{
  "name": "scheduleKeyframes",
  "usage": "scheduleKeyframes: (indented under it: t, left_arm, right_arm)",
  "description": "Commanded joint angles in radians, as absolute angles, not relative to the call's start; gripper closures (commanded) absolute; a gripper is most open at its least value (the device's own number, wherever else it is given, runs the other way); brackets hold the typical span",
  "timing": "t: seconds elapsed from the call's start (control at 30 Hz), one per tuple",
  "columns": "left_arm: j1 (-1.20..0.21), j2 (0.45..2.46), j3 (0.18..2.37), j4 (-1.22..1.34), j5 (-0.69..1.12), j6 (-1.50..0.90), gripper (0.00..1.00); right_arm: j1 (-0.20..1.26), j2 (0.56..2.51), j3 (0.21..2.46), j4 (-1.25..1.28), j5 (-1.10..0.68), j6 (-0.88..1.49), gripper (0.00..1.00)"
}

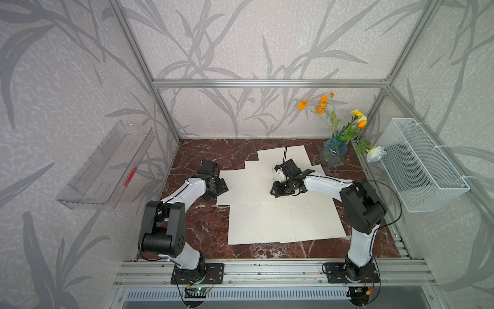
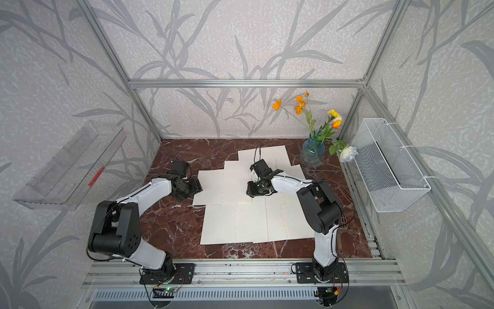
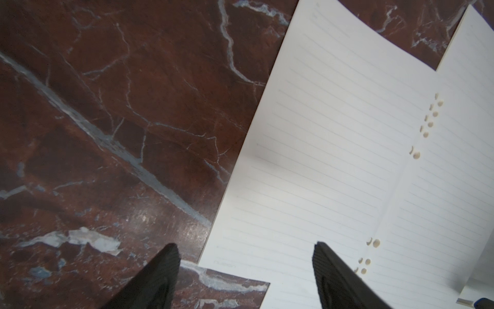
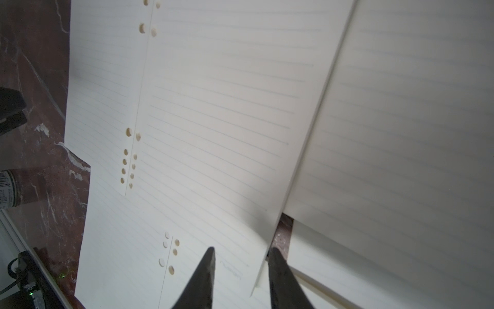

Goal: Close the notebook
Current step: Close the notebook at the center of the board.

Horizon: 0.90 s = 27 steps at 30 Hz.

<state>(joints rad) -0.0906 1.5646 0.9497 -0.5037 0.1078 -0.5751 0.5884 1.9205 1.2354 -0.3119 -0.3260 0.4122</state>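
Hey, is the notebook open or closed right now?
Open: the notebook lies spread flat, lined pages facing up, punched holes along the fold.

Cream lined pages (image 1: 267,222) on a dark red, white-veined marble table (image 1: 203,230).

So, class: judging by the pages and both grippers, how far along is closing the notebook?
Done: nothing; the pages lie open on the table. In hand: the right gripper straddles a raised page edge; the left gripper is open over another edge. Left: the closing.
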Motion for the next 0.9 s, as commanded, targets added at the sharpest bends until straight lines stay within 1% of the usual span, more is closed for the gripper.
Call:
scheduleKeyframes:
  t: [0.0, 0.47, 0.87]
  left_arm:
    - [-0.090, 1.585, 0.991, -0.506, 0.111, -0.548, 0.21]
    - [-0.086, 1.647, 1.010, -0.491, 0.117, -0.526, 0.22]
    - [-0.073, 1.665, 0.996, -0.484, 0.130, -0.520, 0.23]
  right_arm:
    - [0.594, 1.946, 1.268, -0.321, -0.340, 0.413, 0.67]
    - [0.624, 1.952, 1.293, -0.315, -0.382, 0.392, 0.71]
    - [0.683, 2.032, 1.456, -0.419, -0.338, 0.394, 0.75]
